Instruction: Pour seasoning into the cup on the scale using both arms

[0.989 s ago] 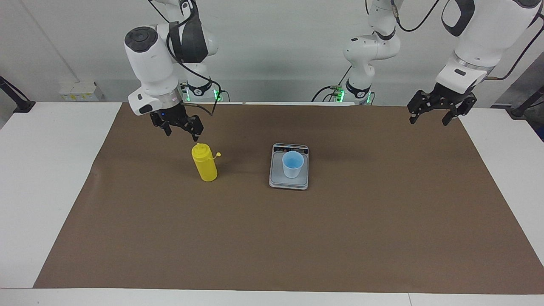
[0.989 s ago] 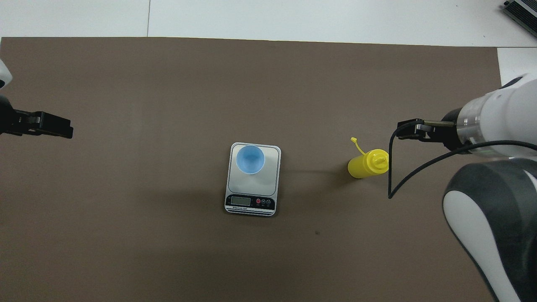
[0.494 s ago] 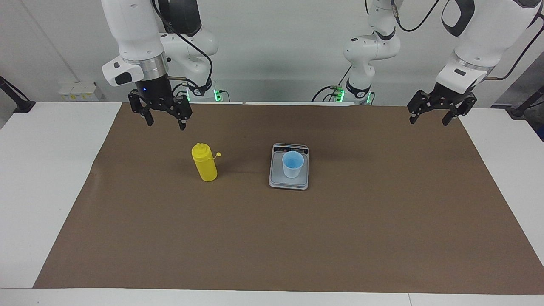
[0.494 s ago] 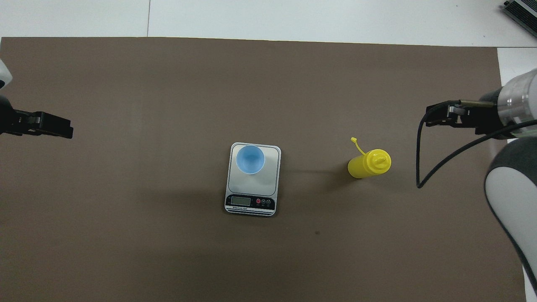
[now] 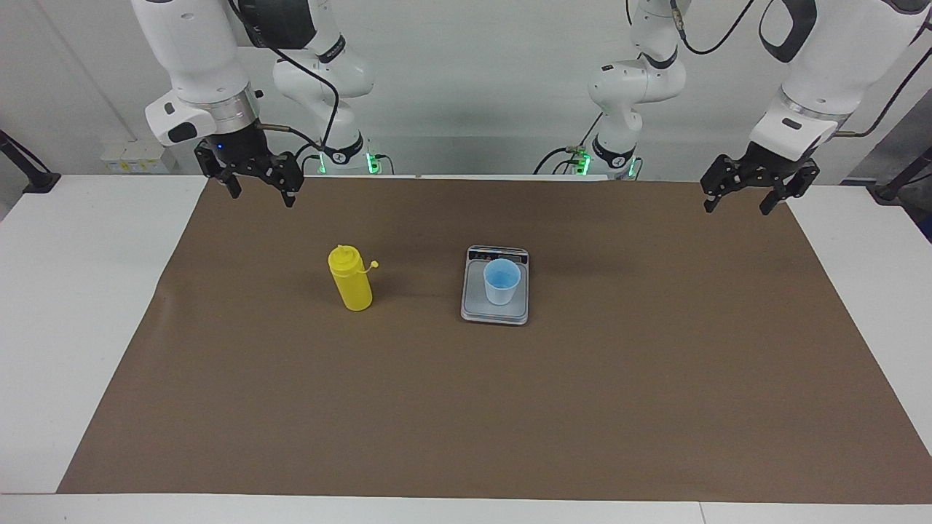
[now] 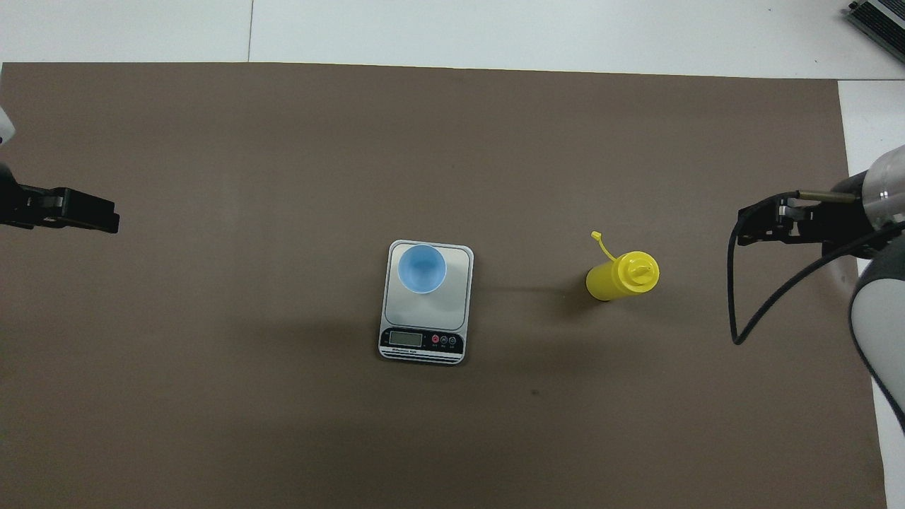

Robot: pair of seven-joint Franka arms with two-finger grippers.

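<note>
A brown mat (image 5: 466, 407) covers the table. The right gripper (image 5: 259, 191) and left gripper (image 5: 738, 199) hang empty, fingers apart, over the mat's two ends. The scale (image 5: 495, 307) carries the blue cup (image 5: 502, 282); the yellow squeeze bottle (image 5: 350, 279) stands upright toward the right arm's end, well apart from both grippers.

matt brown mat (image 5: 510, 407), glossy plastic bottle (image 5: 350, 279)

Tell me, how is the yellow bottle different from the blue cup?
The yellow bottle is taller than the blue cup. The bottle has a domed nozzle top; the cup is open on top. The bottle stands on the brown mat; the cup stands on the scale. Both are upright, and nothing is touching either.
</note>
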